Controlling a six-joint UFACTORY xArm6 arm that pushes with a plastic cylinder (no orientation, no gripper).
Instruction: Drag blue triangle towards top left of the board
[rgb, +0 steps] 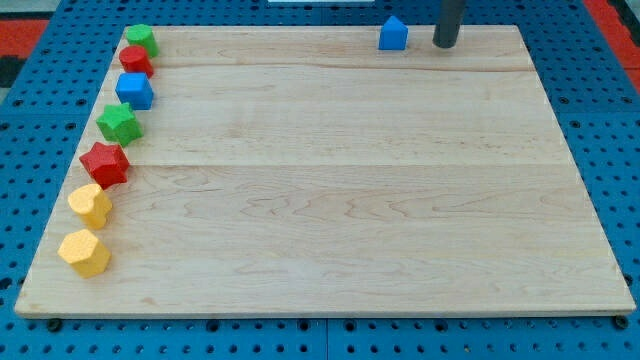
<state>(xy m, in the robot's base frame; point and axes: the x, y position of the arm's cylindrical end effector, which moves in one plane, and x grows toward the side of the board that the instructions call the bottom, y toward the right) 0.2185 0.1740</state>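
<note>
The blue triangle (393, 34) stood near the top edge of the wooden board (340, 200), right of the middle. Our tip (444, 44), a plain rod that held nothing, was just beside it on the view's right, not touching. Seven other blocks lined the left edge.
</note>
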